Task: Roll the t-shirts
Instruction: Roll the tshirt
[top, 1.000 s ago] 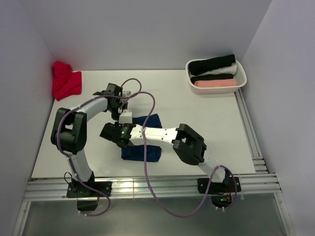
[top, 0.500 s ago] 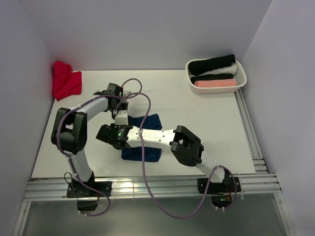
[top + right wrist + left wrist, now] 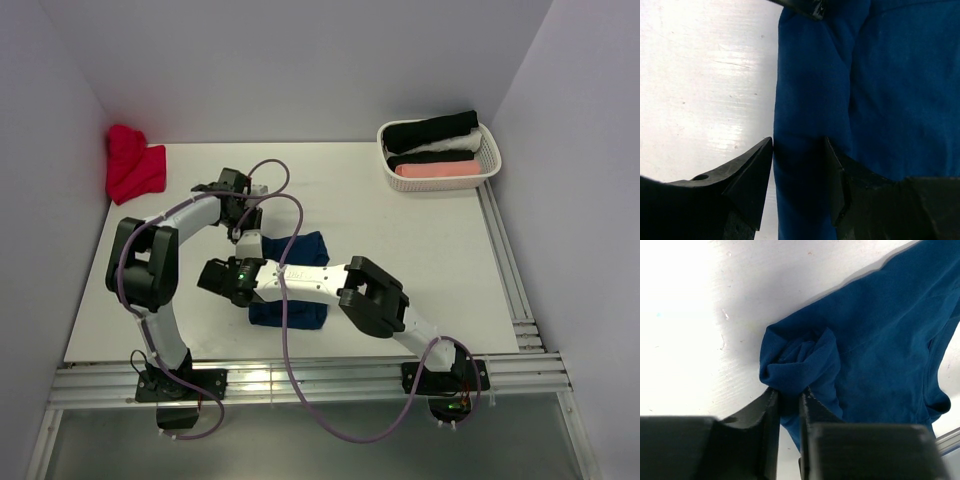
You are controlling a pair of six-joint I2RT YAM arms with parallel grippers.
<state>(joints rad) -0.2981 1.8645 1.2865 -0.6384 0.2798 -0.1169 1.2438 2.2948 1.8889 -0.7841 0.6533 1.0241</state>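
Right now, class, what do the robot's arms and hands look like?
The left arm and right arm have white tubular links, chunky black joint housings and looping mauve cables. The left hand and right hand have black wedge-shaped fingers.

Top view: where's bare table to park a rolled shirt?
Bare table between the navy t-shirt and the right rail, up to the basket; also the far strip between red cloth and basket. Crowded centre-left: left arm and right arm over the shirt.

Robot lab test cell, plain white walls, white table, aluminium rails
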